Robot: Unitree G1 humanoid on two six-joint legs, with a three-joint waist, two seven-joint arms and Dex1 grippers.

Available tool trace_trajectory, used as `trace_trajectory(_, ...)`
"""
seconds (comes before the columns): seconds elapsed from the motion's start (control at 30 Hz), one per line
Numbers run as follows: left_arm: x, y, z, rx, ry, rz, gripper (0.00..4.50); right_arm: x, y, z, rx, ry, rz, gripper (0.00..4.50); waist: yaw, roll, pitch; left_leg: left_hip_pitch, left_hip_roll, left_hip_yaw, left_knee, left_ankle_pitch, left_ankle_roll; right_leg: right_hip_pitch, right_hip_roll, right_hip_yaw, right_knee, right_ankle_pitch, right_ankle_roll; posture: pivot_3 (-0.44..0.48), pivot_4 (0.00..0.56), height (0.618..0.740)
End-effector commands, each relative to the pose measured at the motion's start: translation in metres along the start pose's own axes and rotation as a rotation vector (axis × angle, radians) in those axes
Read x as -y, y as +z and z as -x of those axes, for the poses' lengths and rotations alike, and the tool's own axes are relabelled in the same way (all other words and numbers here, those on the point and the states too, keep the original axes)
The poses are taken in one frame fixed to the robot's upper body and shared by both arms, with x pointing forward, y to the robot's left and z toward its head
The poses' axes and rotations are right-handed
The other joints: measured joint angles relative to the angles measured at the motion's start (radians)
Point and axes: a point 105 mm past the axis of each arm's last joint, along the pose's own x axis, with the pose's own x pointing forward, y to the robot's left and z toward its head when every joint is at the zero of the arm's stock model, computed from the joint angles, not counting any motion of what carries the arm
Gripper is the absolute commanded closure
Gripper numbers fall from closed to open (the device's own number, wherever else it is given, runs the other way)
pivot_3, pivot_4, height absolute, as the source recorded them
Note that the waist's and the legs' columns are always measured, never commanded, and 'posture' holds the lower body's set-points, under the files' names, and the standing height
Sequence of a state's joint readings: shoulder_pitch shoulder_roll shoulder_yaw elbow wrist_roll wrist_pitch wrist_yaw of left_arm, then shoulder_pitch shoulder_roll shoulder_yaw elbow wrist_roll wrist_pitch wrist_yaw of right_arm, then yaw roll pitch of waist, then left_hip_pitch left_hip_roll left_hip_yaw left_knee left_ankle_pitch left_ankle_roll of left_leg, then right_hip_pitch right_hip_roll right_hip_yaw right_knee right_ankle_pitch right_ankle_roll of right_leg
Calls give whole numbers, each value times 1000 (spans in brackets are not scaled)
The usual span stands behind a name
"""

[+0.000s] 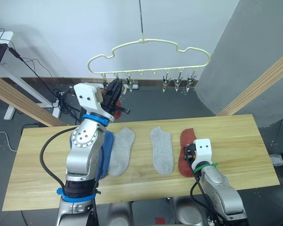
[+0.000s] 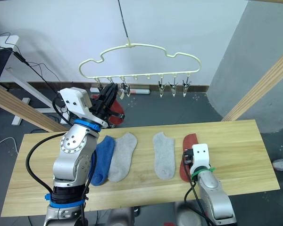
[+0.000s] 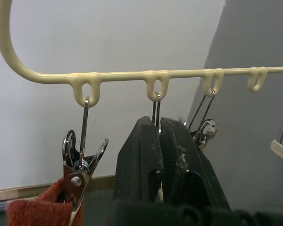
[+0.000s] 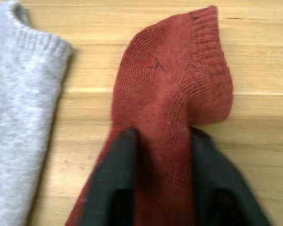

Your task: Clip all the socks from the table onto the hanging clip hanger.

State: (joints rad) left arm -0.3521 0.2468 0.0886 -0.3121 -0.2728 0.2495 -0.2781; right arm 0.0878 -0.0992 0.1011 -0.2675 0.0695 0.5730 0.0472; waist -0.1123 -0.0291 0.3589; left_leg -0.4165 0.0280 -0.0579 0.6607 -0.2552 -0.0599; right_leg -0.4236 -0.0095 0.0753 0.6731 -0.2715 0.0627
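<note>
Nearest you, your right hand [image 4: 158, 155] sits low on the counter [image 1: 245, 141], its two black fingers [image 4: 111, 183] pinching a raised fold of the rust red sock [image 4: 174, 84] between them. That sock lies flat at the right end of the row, its cuff pointing away from you.

Just beside it to the left lies a light grey sock [image 1: 162, 149], then a second light grey sock [image 1: 121, 149], and next a blue sock [image 2: 101, 157], which touches the second grey one and is partly hidden behind your left arm in the left eye view.

Farther off and higher, your left hand [image 3: 159, 141] is raised to the clip hanger [image 1: 146, 52], which hangs by its thin hook above the far edge of the counter. Its fingers are pressed together on the handles of the second clip from the left. Right beside the hand, the leftmost clip [image 3: 80, 162] grips another rust red sock [image 3: 37, 207], which hangs below it. The remaining clips [image 1: 179, 81] dangle bare along the bar toward the right.
</note>
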Motion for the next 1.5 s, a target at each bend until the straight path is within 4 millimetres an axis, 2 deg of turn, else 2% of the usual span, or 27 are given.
trace_trajectory(0.03, 1, 19, 4, 43, -50, 24, 4500, 8, 0, 3, 2, 7, 56, 4472, 0, 0, 0, 0, 0, 0, 0, 0, 0, 0, 0, 0, 0, 0, 0, -190, 378, 740)
trace_trajectory(0.13, -1, 26, 5, 31, -73, 104, 4500, -6, 36, 8, 139, 126, 178, 4472, 1, 0, 0, 0, 0, 0, 0, 0, 0, 0, 0, 0, 0, 0, 0, -188, 377, 740)
trace_trajectory(0.2, 0, 29, 6, 22, -107, 125, 4500, -22, 57, 13, 228, 235, 279, 4472, 0, 0, 1, -1, 0, 0, 0, 0, 0, 0, 0, 0, 0, 0, 0, -193, 377, 740)
trace_trajectory(0.23, 0, 32, 7, 12, -125, 166, 4500, -43, 77, 20, 320, 365, 377, 4472, -3, 0, 1, -1, 0, 0, 0, 0, 0, -1, 0, 0, 0, 0, 0, -193, 377, 740)
trace_trajectory(0.27, 0, 35, 7, 3, -139, 195, 4500, -58, 89, 27, 381, 458, 449, 4472, -5, 0, 1, 0, 0, 1, 0, 0, 0, -1, 0, 0, 0, 0, 0, -194, 377, 740)
trace_trajectory(0.33, 1, 38, 7, -11, -161, 242, 4500, -80, 100, 38, 465, 594, 558, 4472, -7, 0, 1, 0, 1, 1, 0, 0, 0, -1, 2, 0, 1, 0, 0, -191, 377, 740)
trace_trajectory(0.47, 4, 42, 6, -25, -179, 279, 4500, -98, 110, 42, 529, 688, 598, 4472, 5, 0, 1, -1, 2, -3, -1, 0, 0, -1, 3, -2, 1, 0, 0, -190, 377, 740)
trace_trajectory(0.63, 9, 46, 5, -39, -207, 313, 4500, -117, 125, 44, 628, 776, 686, 4472, 8, -1, 2, -3, 0, -1, 0, -1, -1, -1, -3, -2, -1, 3, -5, -187, 377, 740)
trace_trajectory(0.83, 12, 47, 5, -50, -223, 330, 4500, -132, 135, 35, 657, 790, 693, 4472, 8, -1, 2, -2, -1, -3, 0, -1, -2, -1, -2, -3, 0, 3, -5, -177, 376, 740)
trace_trajectory(1.17, 13, 45, 6, -57, -228, 332, 4500, -137, 143, 25, 681, 774, 683, 4472, 10, 0, 2, -2, 0, -3, 0, -1, -2, -1, -2, -3, 0, 3, -5, -167, 376, 740)
trace_trajectory(1.5, 15, 43, 8, -59, -228, 334, 4500, -132, 153, 21, 710, 734, 655, 4472, 16, 0, 2, -2, 0, -3, 1, -1, -2, -1, -3, -3, 1, 3, -6, -158, 377, 740)
